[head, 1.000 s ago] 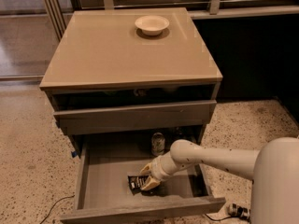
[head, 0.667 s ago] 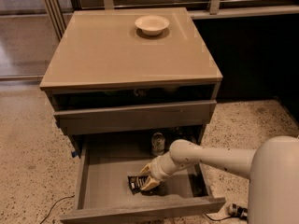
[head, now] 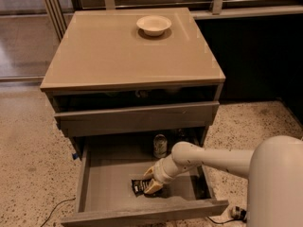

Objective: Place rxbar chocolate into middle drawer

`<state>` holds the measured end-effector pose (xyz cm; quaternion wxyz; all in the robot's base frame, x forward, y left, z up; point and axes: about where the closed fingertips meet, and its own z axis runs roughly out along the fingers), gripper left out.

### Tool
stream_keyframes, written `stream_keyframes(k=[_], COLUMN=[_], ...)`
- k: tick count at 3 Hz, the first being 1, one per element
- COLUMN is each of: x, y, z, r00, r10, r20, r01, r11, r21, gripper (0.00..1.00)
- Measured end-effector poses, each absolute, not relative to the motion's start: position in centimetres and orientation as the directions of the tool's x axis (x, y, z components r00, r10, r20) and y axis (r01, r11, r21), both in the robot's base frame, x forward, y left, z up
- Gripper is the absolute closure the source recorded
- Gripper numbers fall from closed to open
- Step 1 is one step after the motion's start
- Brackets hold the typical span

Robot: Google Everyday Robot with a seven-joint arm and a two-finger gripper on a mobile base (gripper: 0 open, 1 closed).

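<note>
Nothing's moved: claw (head: 150,181) in middle drawer (head: 142,214), rxbar chocolate (head: 139,187) between its fingers, grip still closed.

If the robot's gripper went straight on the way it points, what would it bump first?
Probably the drawer floor, just past the tip of the gripper. The gripper points down and left inside the open drawer, though depth is hard to judge.

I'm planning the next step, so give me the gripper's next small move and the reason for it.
Probably open the gripper, then raise it straight up out of the middle drawer, leaving the rxbar chocolate behind. The bar is low in the drawer, still between the gripper's fingers, so the release is still to come. A vertical rise should also avoid the can standing behind.
</note>
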<state>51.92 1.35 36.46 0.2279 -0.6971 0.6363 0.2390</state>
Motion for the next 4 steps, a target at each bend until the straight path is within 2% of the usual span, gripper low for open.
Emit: stream_keyframes(k=[1,2,4], x=[51.92,51.91,51.91], y=[1.35,1.35,1.35], z=[36.46,36.45,36.45], r00=[0.076,0.076,0.076], r10=[-0.778,-0.778,-0.778], r20=[-0.623,-0.623,-0.623], r01=[-0.996,-0.996,-0.996], r11=[-0.086,-0.086,-0.086], r21=[-0.013,-0.013,-0.013], gripper=[0.81,0.5,0.04])
